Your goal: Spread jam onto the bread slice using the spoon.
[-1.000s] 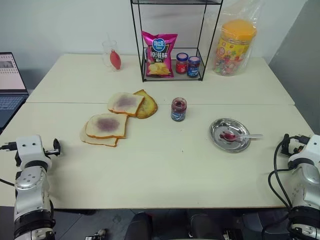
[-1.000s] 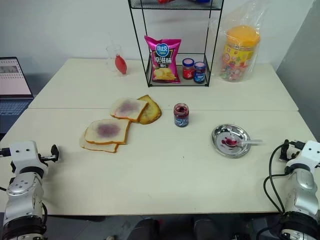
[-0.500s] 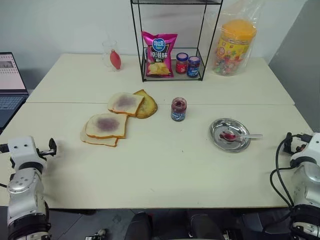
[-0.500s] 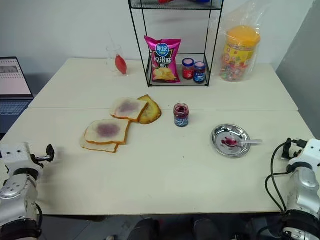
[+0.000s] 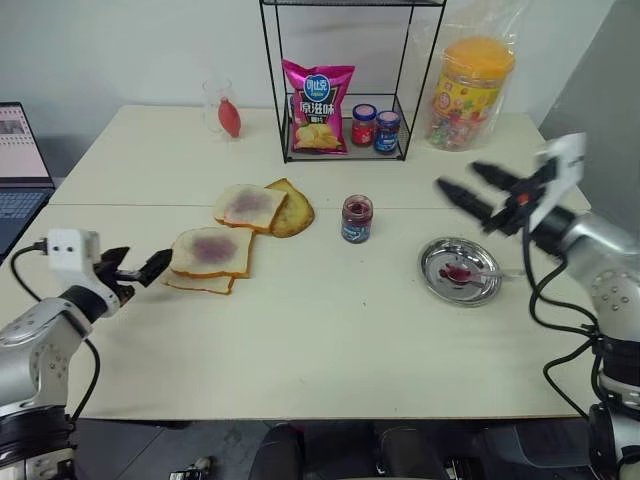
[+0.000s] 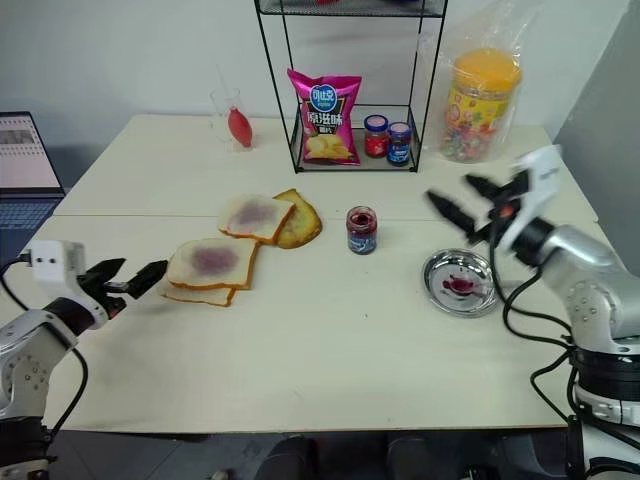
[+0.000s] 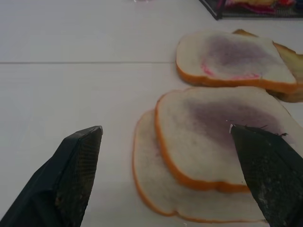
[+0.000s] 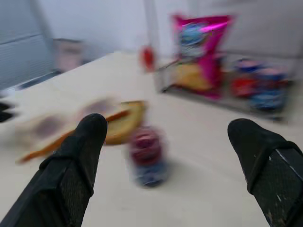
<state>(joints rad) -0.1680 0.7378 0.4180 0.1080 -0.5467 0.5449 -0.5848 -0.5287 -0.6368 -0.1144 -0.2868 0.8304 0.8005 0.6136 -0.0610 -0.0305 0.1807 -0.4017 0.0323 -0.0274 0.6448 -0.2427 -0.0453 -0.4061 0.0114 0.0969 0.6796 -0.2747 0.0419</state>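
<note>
Cream tabletop [image 5: 330,340] holds the bread slice [image 5: 213,250], smeared purple, atop another slice. Right of it stands the small jam jar [image 5: 356,218]; farther right, a metal dish [image 5: 460,270] holds the spoon [image 5: 470,272]. Left gripper [image 5: 140,269], fingers spread wide and empty, sits just beside the bread. Right gripper [image 5: 480,192], also spread and empty, hangs above the dish.

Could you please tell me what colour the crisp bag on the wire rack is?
The crisp bag is bright pink-magenta with a blue logo, clearest in the left eye view.
</note>
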